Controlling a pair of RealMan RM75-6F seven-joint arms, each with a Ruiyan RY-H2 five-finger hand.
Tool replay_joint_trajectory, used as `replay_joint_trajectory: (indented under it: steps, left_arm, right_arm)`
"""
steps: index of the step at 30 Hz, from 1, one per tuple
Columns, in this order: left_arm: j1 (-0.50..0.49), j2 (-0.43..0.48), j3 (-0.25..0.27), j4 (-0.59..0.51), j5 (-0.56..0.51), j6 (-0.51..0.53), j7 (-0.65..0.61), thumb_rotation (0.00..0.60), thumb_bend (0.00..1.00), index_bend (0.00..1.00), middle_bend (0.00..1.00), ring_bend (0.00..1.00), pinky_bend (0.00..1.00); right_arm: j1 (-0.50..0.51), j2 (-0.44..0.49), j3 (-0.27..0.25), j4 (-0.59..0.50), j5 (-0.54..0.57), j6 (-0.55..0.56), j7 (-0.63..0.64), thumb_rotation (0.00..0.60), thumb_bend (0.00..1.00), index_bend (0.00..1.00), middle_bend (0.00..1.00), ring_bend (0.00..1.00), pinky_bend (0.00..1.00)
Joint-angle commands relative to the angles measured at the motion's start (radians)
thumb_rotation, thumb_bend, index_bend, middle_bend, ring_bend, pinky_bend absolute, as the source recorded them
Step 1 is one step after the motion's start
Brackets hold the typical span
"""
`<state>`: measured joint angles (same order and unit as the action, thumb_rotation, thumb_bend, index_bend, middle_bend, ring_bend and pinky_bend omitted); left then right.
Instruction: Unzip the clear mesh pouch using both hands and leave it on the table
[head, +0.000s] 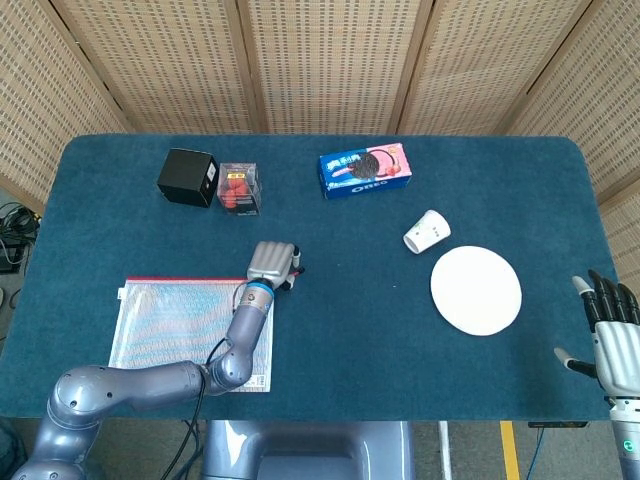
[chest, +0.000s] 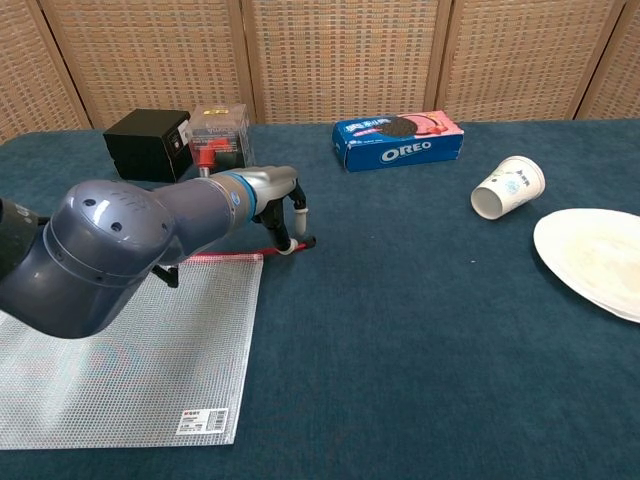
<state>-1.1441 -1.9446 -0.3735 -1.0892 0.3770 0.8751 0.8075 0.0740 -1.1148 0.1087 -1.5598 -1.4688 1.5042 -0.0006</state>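
The clear mesh pouch (head: 180, 325) (chest: 120, 350) lies flat at the table's front left, its red zipper (chest: 215, 258) along the far edge. The red zipper pull (chest: 303, 243) trails off the pouch's right corner. My left hand (head: 273, 263) (chest: 272, 195) hangs over that corner with its fingers curled down, and one fingertip (chest: 283, 246) touches the pull. Whether it pinches the pull is hidden by the hand. My right hand (head: 612, 335) is off the table's front right edge, fingers spread and holding nothing; only the head view shows it.
A black box (head: 187, 177) and a small clear box of red items (head: 239, 187) stand at the back left. An Oreo box (head: 366, 171) is at the back middle. A tipped paper cup (head: 426, 231) and a white plate (head: 476, 290) sit to the right.
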Motion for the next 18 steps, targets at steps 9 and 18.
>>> replay_joint_trajectory:
  steps: [9,18]
  left_arm:
    - [-0.016,-0.035,-0.001,0.065,-0.001,-0.022,-0.021,0.6,0.42,0.46,0.98,1.0,1.0]
    - [-0.02,-0.062,-0.002,0.111,0.001,-0.039,-0.039,0.6,0.42,0.47,0.98,1.0,1.0]
  right_arm:
    - [0.002,-0.001,-0.002,0.002,0.0,-0.005,0.004,0.6,0.0,0.08,0.0,0.0,0.0]
    - [0.004,0.002,0.001,0.006,0.008,-0.012,0.016,0.6,0.0,0.08,0.0,0.0,0.0]
